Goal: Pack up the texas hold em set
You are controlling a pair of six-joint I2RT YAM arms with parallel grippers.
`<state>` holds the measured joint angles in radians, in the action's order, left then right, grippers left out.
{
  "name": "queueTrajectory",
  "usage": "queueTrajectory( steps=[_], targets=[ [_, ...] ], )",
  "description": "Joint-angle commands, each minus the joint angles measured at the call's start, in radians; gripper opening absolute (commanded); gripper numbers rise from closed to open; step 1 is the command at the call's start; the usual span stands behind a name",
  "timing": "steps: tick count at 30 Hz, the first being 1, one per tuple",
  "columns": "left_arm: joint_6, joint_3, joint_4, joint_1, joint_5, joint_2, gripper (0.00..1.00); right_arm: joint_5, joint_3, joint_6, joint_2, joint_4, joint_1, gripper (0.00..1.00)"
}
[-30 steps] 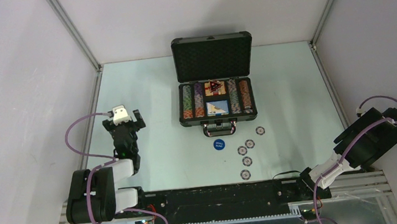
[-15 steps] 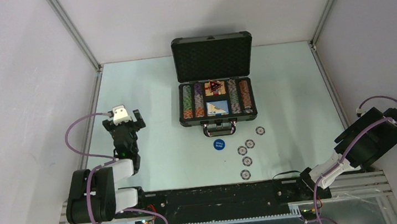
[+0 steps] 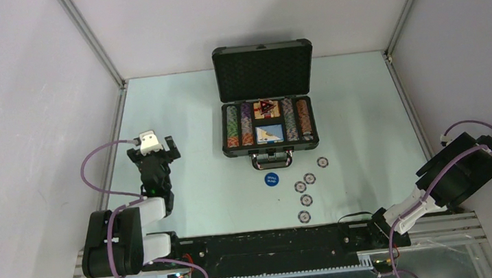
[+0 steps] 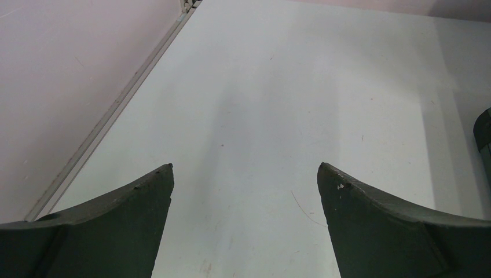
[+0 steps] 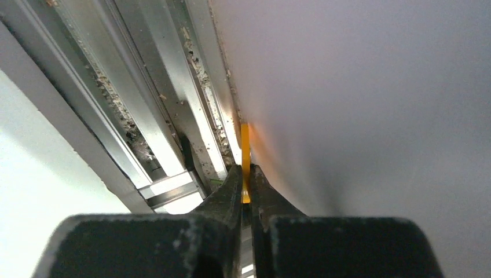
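Observation:
The dark grey briefcase (image 3: 263,68) lies open at the table's middle back, lid upright. Rows of striped poker chips (image 3: 232,126) and a red card box (image 3: 266,108) sit inside it. Several loose chips (image 3: 306,200) and a round blue button (image 3: 271,179) lie on the table in front of its handle. My left gripper (image 3: 159,150) hovers at the left, open and empty (image 4: 245,174). My right arm (image 3: 460,171) is folded at the far right, beside the wall. Its gripper (image 5: 245,169) is shut on a thin orange button (image 5: 245,145), seen edge-on.
Aluminium frame rails (image 5: 150,127) run along the table's right edge, right under my right gripper, and the grey side wall (image 5: 359,104) stands close to it. The left wall's base rail (image 4: 110,121) runs past my left gripper.
My right gripper's jaws have closed tighter on the orange button, and the right arm has shifted slightly. The left arm has not moved.

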<state>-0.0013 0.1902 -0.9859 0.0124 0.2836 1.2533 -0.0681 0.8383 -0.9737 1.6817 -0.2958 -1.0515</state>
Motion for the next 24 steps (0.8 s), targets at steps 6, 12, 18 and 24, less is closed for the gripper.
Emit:
queueTrajectory(
  steps=[6, 12, 18, 24],
  targets=[
    [-0.012, 0.003, -0.056, -0.009, 0.004, -0.005, 0.98, 0.037, 0.016, 0.021, -0.055, -0.084, -0.038, 0.0],
    [-0.012, 0.002, -0.055, -0.009, 0.004, -0.005, 0.98, 0.103, 0.149, 0.102, -0.212, -0.212, 0.021, 0.0],
    [-0.012, 0.002, -0.056, -0.009, 0.003, -0.004, 0.98, 0.124, 0.274, 0.22, -0.401, -0.253, 0.201, 0.0],
    [-0.012, 0.002, -0.056, -0.009, 0.005, -0.005, 0.98, 0.135, 0.406, 0.392, -0.428, -0.279, 0.519, 0.0]
  ],
)
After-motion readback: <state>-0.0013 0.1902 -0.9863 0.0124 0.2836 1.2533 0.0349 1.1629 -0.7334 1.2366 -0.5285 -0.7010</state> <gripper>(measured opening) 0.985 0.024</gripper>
